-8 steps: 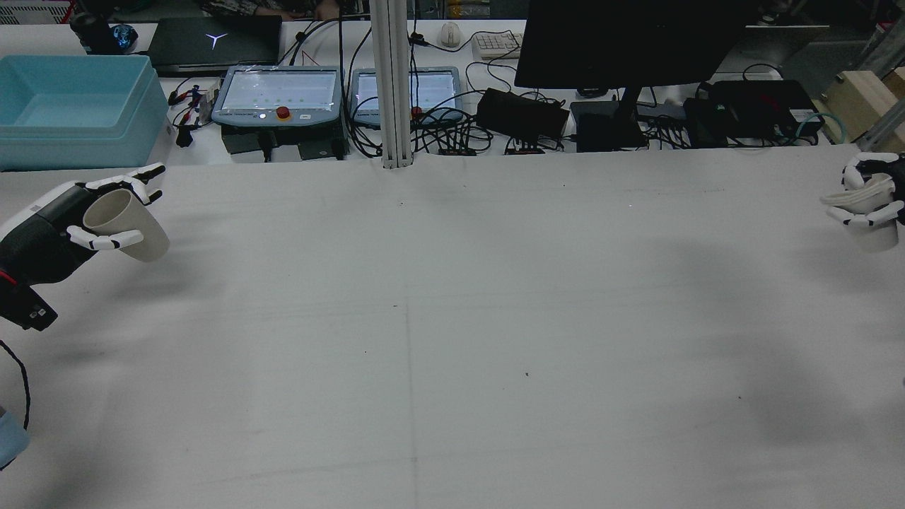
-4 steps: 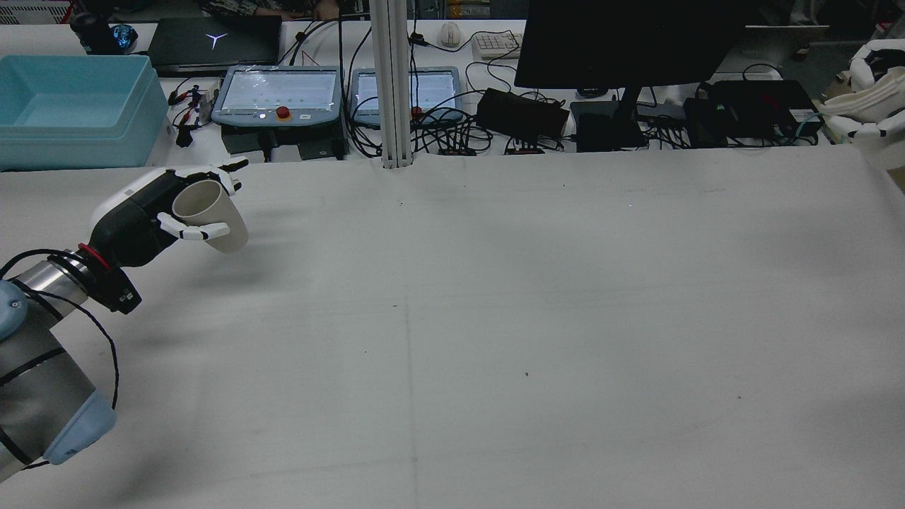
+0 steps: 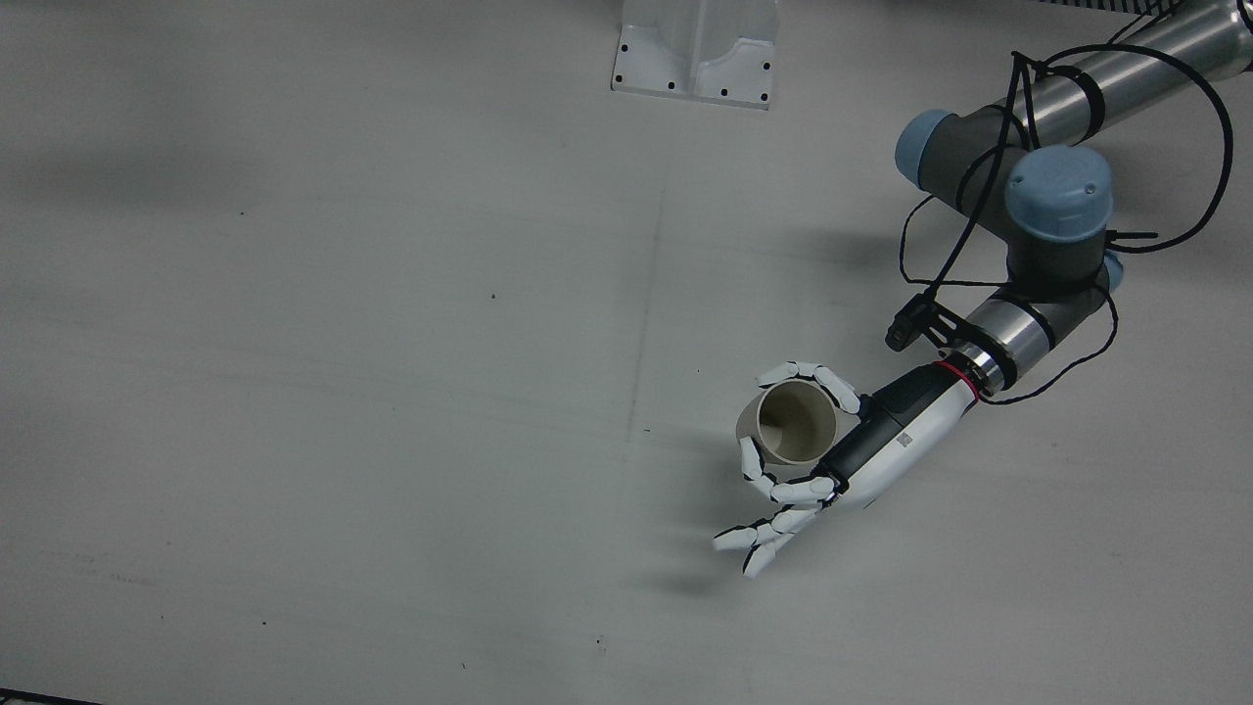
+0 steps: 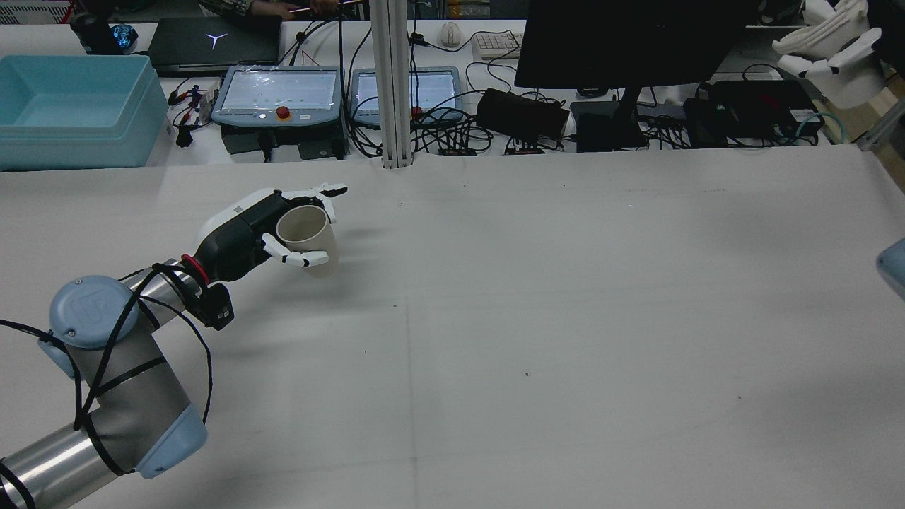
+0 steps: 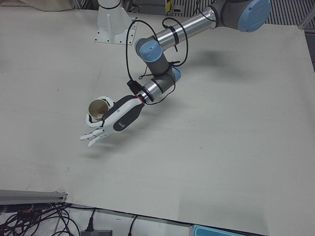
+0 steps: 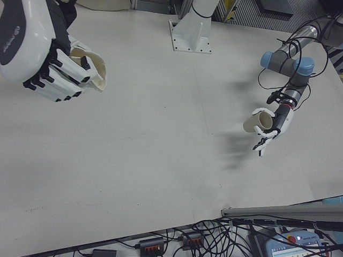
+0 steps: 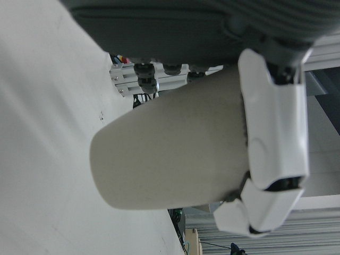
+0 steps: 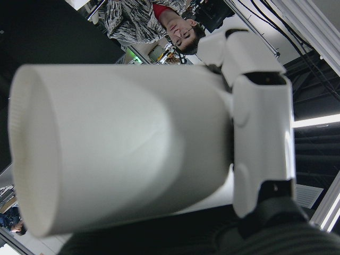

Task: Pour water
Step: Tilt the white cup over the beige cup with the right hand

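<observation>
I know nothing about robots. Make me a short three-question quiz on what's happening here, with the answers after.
1. True or false: the left hand holds a cup.
2. What does the right hand hold? A) a bottle B) a white cup C) nothing
3. Is any water visible inside the left hand's cup, seen from the front?

Key:
1. True
2. B, the white cup
3. No, it looks empty

left robot hand [image 4: 283, 226] with cup [image 4: 305, 237] moved inward, right robot hand [image 4: 831, 49] lifted higher
</observation>
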